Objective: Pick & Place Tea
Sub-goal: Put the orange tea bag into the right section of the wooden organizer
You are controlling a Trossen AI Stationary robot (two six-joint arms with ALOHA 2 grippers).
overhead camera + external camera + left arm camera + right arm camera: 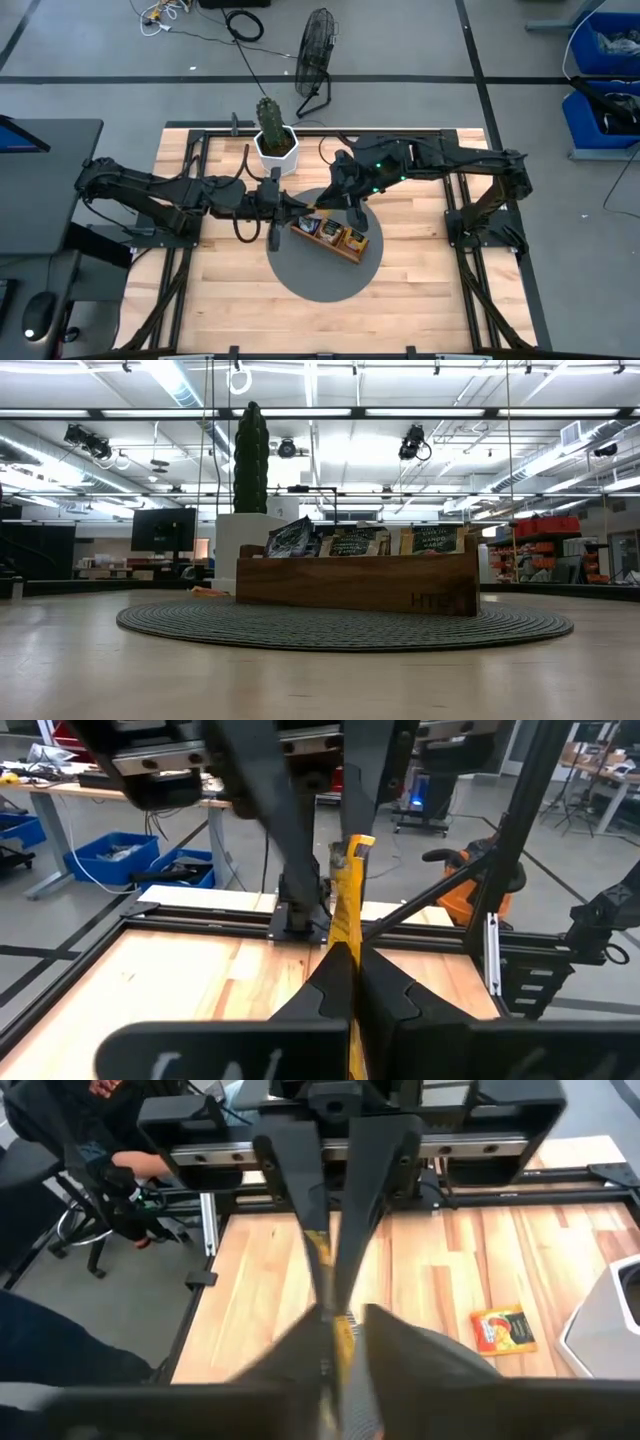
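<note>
Both grippers met above the mat's back edge, the left gripper (305, 208) pressed shut on an orange packet (347, 910) held edge-on, its fingers (335, 982) clamped on the lower part. The right gripper (322, 205) had its fingers (300, 1180) around the same packet's other end; whether they pinched it I could not tell. Beside them, the tray (332, 238) lay slantwise on the round grey mat (320, 280) at the tabletop's middle, with more packets (352, 542) upright inside. Another orange packet (503, 1330) lay flat on the bare tabletop (420, 290). A cactus (272, 130) stood near the tabletop's back edge.
</note>
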